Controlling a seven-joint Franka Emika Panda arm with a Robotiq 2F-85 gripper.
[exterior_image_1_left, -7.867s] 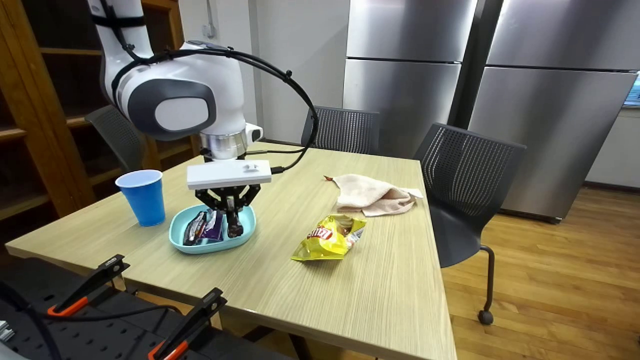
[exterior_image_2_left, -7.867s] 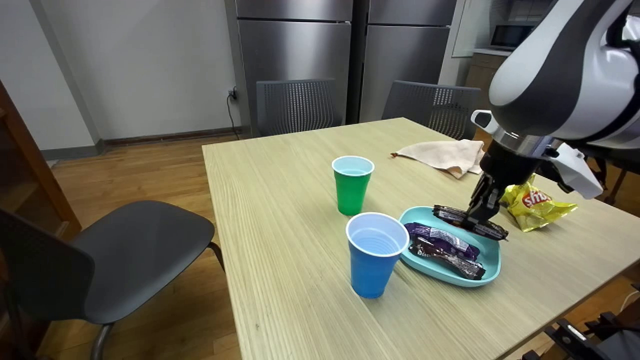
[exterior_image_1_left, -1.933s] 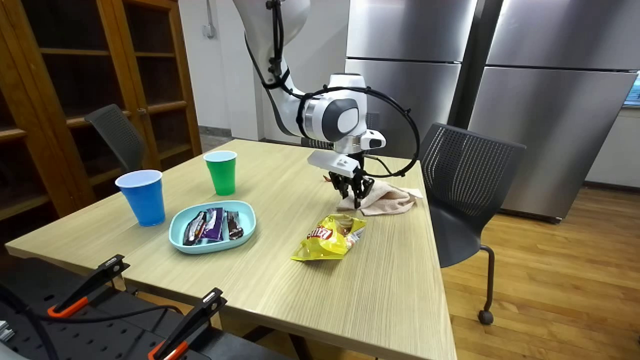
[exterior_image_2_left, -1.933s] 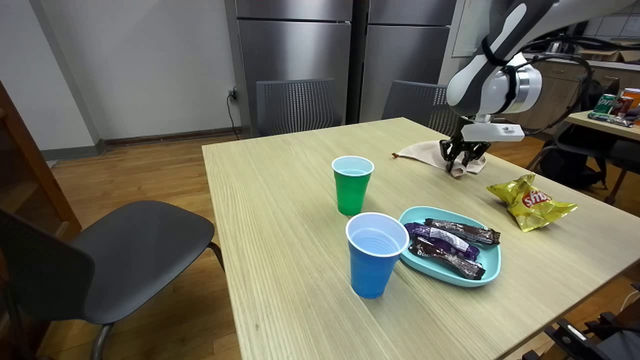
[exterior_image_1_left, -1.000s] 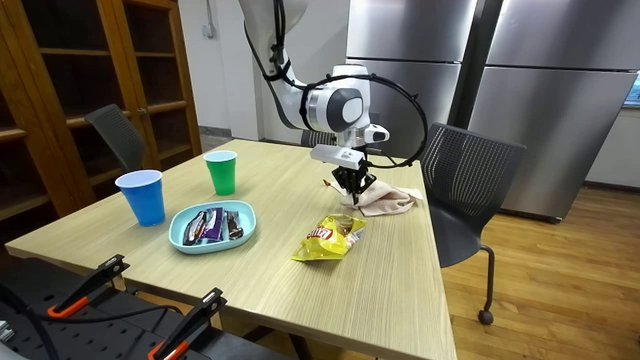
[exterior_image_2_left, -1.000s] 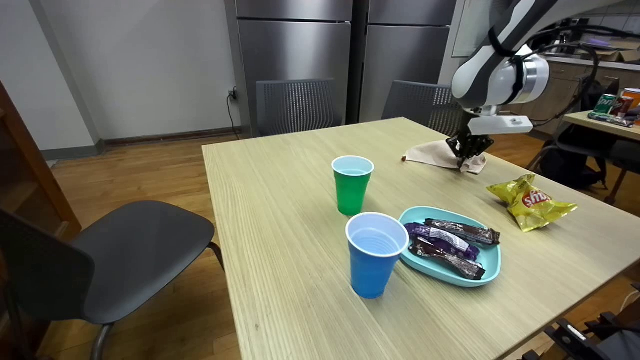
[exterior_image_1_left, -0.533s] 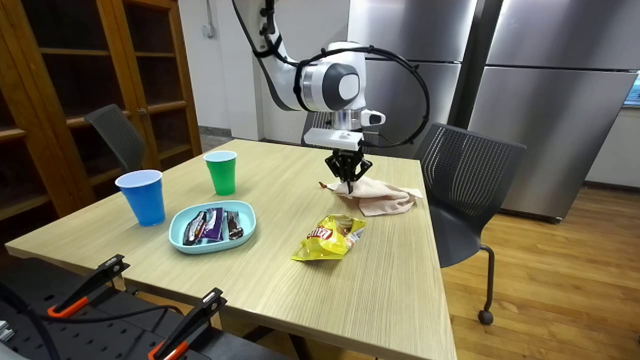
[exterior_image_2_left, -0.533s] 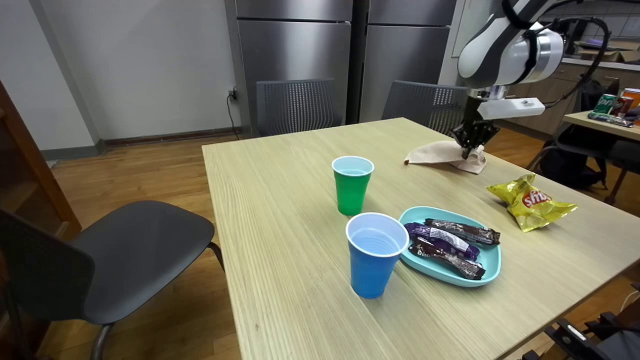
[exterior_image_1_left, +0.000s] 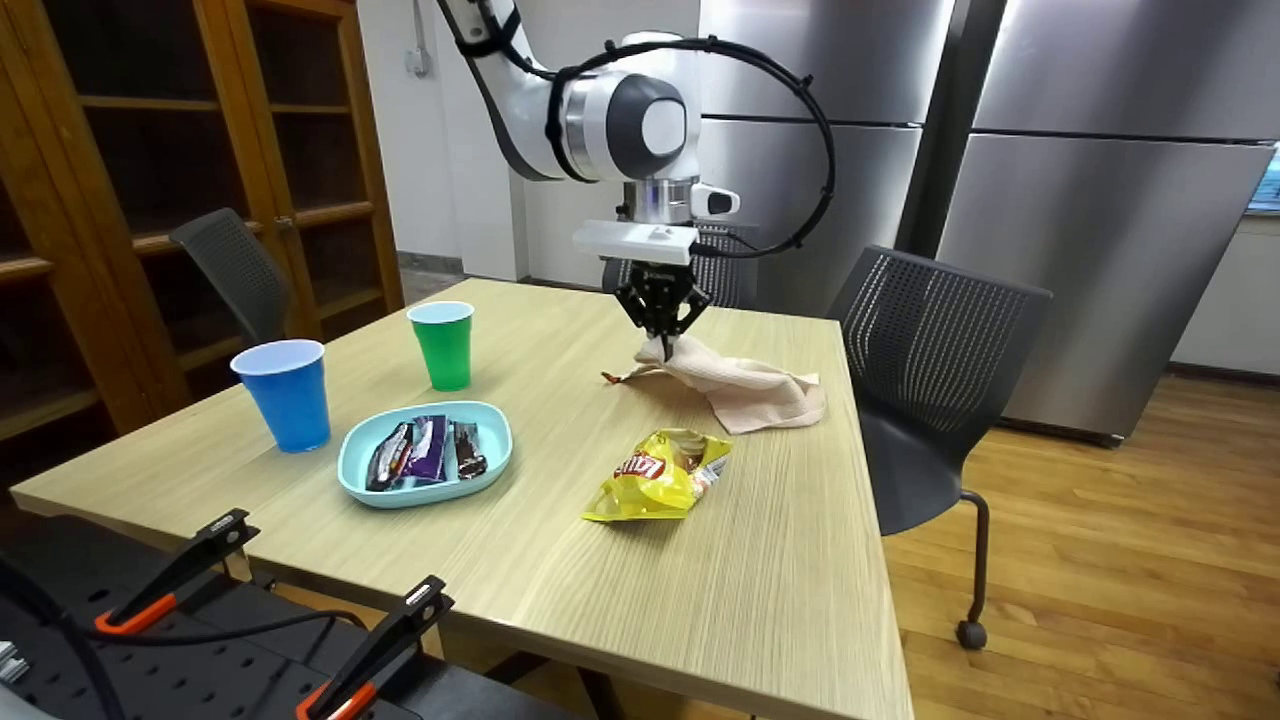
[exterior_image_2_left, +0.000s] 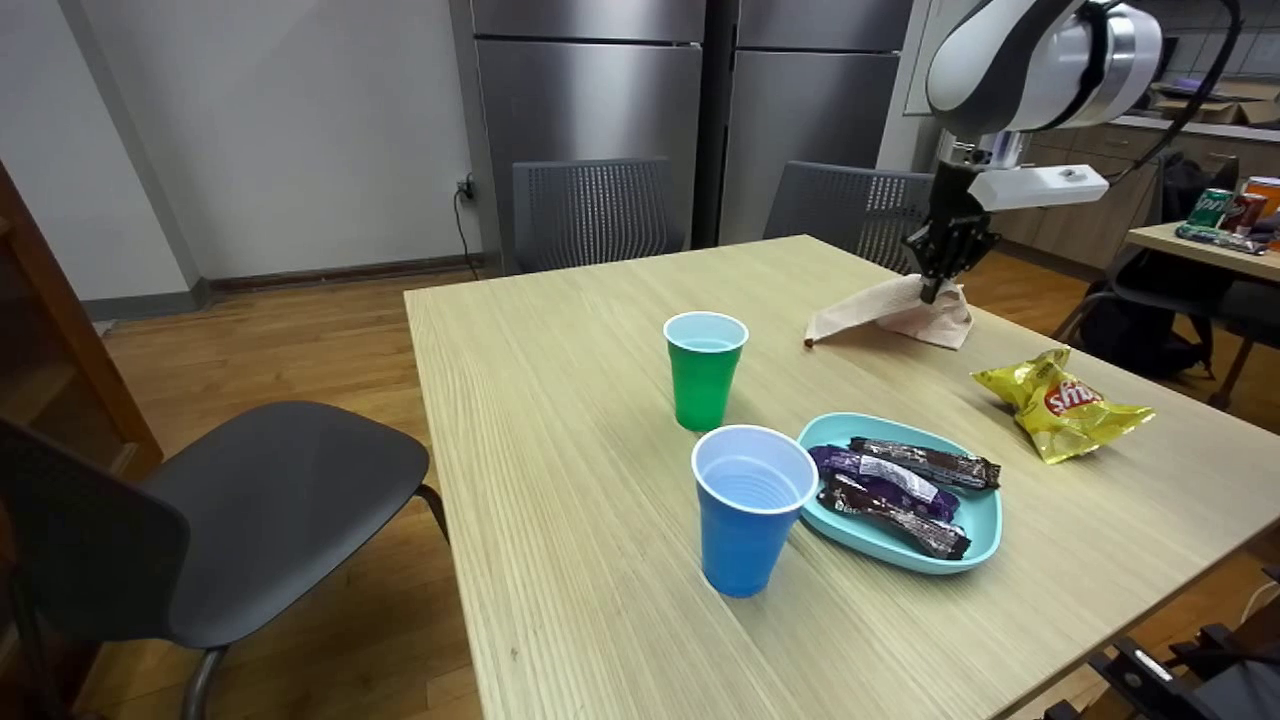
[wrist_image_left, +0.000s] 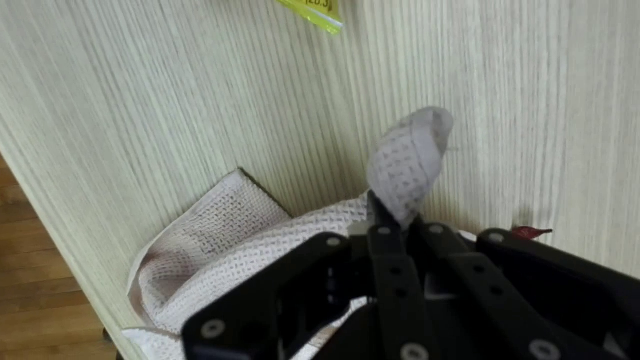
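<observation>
A pale wood-grain tabletop (exterior_image_1_left: 560, 570) spreads across an exterior view, its edges named as they appear there. Over its far half hangs a white and grey arm (exterior_image_1_left: 610, 120) ending in the tool (exterior_image_1_left: 668, 348), which is clamped on a pale pink cloth (exterior_image_1_left: 765, 395): in the wrist view its fingers (wrist_image_left: 387, 250) are pressed together, with a fold of fabric (wrist_image_left: 407, 160) poking out past the tips. The cloth is by the right edge, close to the far right corner; its pinched part is lifted off the tabletop, while the rest sags onto it in folds. A turquoise tray (exterior_image_1_left: 430, 495) sits close to the near edge, toward the near left corner. Between the tray and the right edge, apart from both, rests a yellow chip bag (exterior_image_1_left: 655, 478). A blue cup (exterior_image_1_left: 290, 405) stands upright just beside the tray, toward the left edge; a green cup (exterior_image_1_left: 445, 350), also upright, is behind the tray. Three wrapped bars (exterior_image_2_left: 885, 483) lie side by side in the tray. Smallest is a pointed red thing (wrist_image_left: 530, 232) at the cloth's end farthest from the right edge.
</observation>
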